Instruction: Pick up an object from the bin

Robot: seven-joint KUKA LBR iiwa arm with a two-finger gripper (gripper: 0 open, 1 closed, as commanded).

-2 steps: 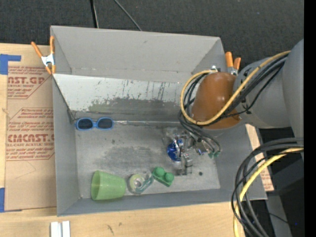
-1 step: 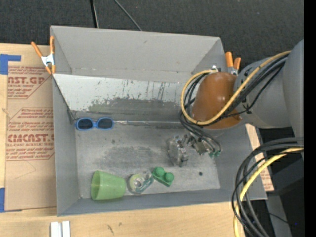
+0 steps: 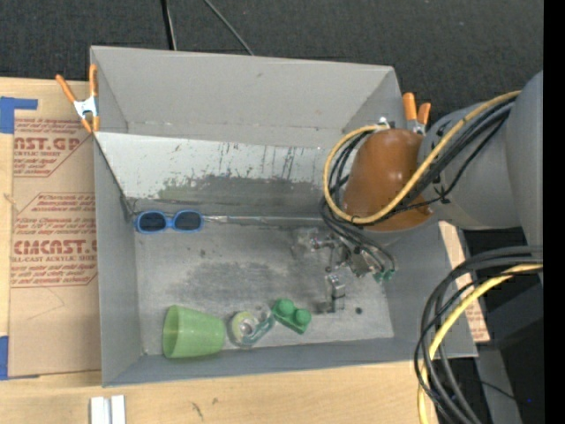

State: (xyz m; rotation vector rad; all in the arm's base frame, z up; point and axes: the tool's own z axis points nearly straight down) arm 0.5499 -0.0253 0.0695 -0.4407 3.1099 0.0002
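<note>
The gripper (image 3: pixel 336 295) is seen low inside the bin (image 3: pixel 238 104), in the right half of the floor, lowered from the orange cover (image 3: pixel 384 179) at the wrist. Black and yellow cables (image 3: pixel 340 170) are looped round that cover and hang down towards the gripper's metal parts. Whether the gripper is spread or closed cannot be told, since its lower end is seen nearly end-on against the grey floor. It is placed over a bare, scuffed patch of the floor, near the front wall.

The thing nearest to it is a small green piece (image 3: pixel 291 315) of knobbly shape, which lies near the front wall, down and to the left of the gripper and apart from it. A clear, rounded piece (image 3: pixel 244 327) is found touching the green piece's left end. Further left along the front wall a light green cup (image 3: pixel 192 332) is laid on its side, its mouth turned to the left, just beside the clear piece. Blue sunglasses (image 3: pixel 168 222) are set well apart from all of these, at the back left of the floor, against the foot of the sloping back wall, lenses facing up. The middle of the floor is marked only by scratches and grey smears.
</note>
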